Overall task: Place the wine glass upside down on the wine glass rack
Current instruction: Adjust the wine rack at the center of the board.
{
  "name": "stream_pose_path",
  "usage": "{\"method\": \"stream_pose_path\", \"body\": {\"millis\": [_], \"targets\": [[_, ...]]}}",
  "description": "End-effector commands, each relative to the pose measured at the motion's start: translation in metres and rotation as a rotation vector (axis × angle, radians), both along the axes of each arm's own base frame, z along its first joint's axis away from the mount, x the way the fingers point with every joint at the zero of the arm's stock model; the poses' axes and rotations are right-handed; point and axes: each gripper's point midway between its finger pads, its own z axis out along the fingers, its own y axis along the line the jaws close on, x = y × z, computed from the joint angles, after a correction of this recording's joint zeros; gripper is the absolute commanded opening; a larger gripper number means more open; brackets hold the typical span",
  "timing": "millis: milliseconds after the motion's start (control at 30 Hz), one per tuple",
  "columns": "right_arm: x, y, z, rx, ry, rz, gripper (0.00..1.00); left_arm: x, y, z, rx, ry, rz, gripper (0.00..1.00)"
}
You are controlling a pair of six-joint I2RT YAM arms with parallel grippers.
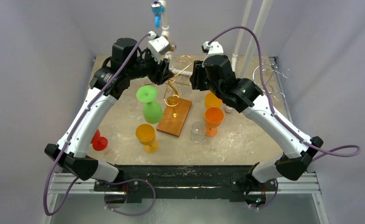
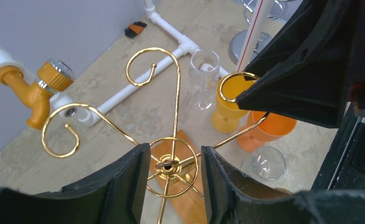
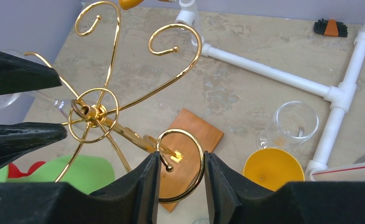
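The left arm (image 1: 94, 112) and the right arm (image 1: 273, 116) look alike from here, with smooth white shell links between bulky black joint housings. A thin purple cable (image 1: 339, 150) trails along each one, and a small white camera box (image 1: 158, 45) caps each wrist.

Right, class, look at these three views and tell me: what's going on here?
Both arms reach over the gold wine glass rack. The left gripper is open above the rack's centre hub, holding nothing. The right gripper straddles one curled hook; whether it grips it is unclear. A green glass is upside down beside the rack, perhaps hanging. A yellow glass, orange glass and clear glass stand on the table.
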Motion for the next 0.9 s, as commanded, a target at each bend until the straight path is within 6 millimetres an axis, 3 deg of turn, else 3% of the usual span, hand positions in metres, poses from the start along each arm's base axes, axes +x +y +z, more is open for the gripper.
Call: {"method": "stream_pose_path", "body": {"millis": [0, 133, 267, 533, 867], "targets": [[-0.004, 0.003, 0.0, 0.029, 0.001, 0.014, 0.24, -0.026, -0.003, 0.047, -0.069, -0.068, -0.08, 0.5], [-0.004, 0.004, -0.013, 0.022, 0.025, 0.009, 0.24, -0.046, -0.007, 0.029, 0.001, -0.026, -0.183, 0.49], [-0.004, 0.006, -0.026, 0.016, 0.048, 0.006, 0.23, -0.048, -0.003, -0.002, 0.135, 0.004, -0.19, 0.42], [-0.006, 0.006, -0.042, 0.016, 0.075, 0.003, 0.21, -0.014, 0.014, 0.015, 0.148, -0.083, 0.014, 0.39], [-0.012, -0.001, -0.065, -0.009, 0.11, -0.005, 0.2, -0.012, 0.016, -0.017, 0.262, -0.013, -0.023, 0.46]]}}
